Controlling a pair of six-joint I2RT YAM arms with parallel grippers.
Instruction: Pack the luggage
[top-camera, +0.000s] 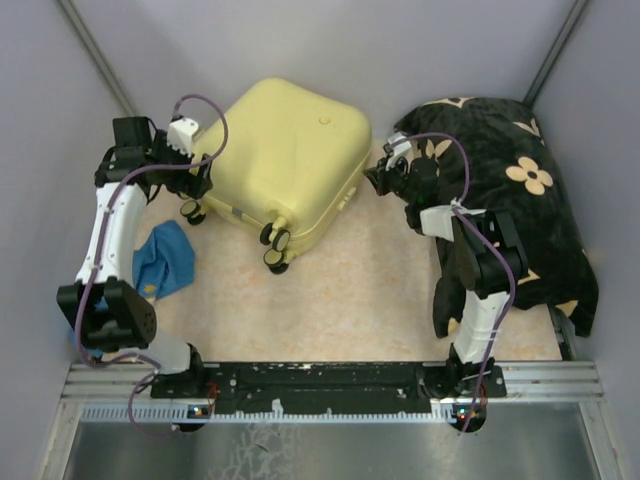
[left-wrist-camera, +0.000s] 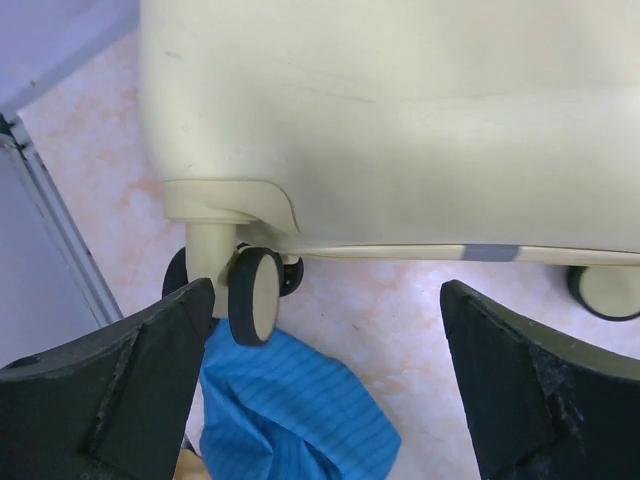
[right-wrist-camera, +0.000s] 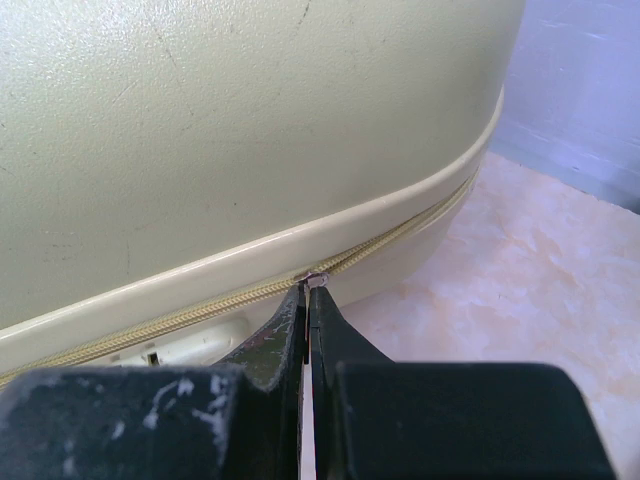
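Note:
The luggage (top-camera: 290, 160) is a pale yellow hard-shell suitcase lying closed at the back middle of the table, its black wheels toward me. My left gripper (top-camera: 193, 178) is at its left corner, open. In the left wrist view the left gripper (left-wrist-camera: 327, 300) has wide jaws that hold nothing, with a wheel (left-wrist-camera: 255, 295) just inside the left finger (left-wrist-camera: 150, 370). My right gripper (top-camera: 378, 178) is at the suitcase's right side. In the right wrist view the right gripper (right-wrist-camera: 309, 285) is shut, pinching the small metal zipper pull (right-wrist-camera: 318, 278) on the yellow zipper (right-wrist-camera: 400, 243).
A blue cloth (top-camera: 165, 258) lies on the table left of the suitcase, partly under the wheel (left-wrist-camera: 290, 410). A big black cloth with beige flowers (top-camera: 510, 190) covers the right side behind the right arm. Grey walls close in on the left, the back and the right.

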